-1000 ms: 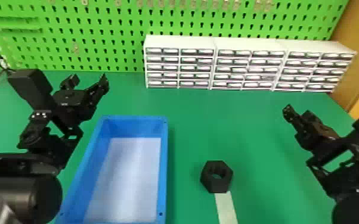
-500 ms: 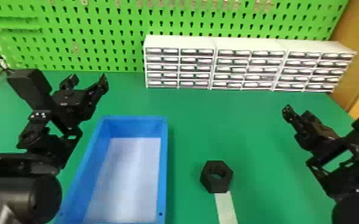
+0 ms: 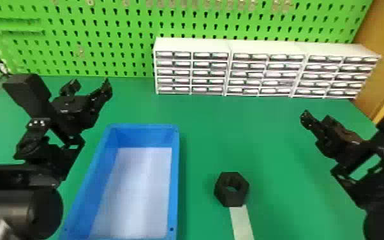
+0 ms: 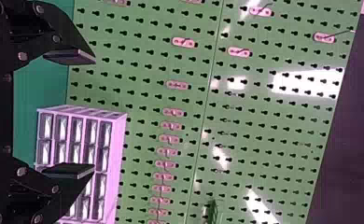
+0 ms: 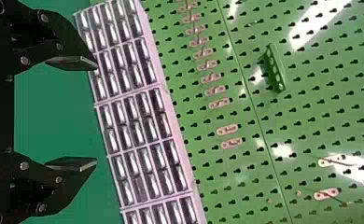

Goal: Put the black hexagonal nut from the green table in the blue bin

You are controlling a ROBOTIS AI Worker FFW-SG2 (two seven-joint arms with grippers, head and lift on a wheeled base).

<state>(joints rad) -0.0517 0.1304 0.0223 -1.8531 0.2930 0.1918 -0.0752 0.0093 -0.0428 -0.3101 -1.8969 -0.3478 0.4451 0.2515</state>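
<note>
Head view: the nut (image 3: 229, 198) lies on the green surface (image 3: 274, 198), to the right of the bin (image 3: 175, 178) and near its long side wall. Its hole faces up and toward my camera. Seen from there it is about as wide as it is long, so I find no long axis to follow; rather, the flat sides must guide the grasp.

The right gripper (image 5: 96, 114) is the nearer one. From its jaws, the nut lies to the left, lower, and back toward the robot's body. The left gripper (image 4: 94, 114) hangs beyond the bin's far left corner, with the bin partly between it and the nut, so I judge the right arm to be the better choice. Both pairs of jaws stand wide apart, with nothing in them.

In the right wrist view, drawers (image 5: 138, 116) and pegboard (image 5: 264, 177) are ahead of the jaws, so they point forward and not down at the nut. I think the coming move must bring the right gripper inward and back, and turn it downward before it descends over two opposite flats. The task is at its beginning: the nut is outside the bin. A pale strip (image 3: 240, 223) meets the nut's near edge; I cannot tell if it goes under. The bin wall is close on the left, and a wide jaw could knock it.
</note>
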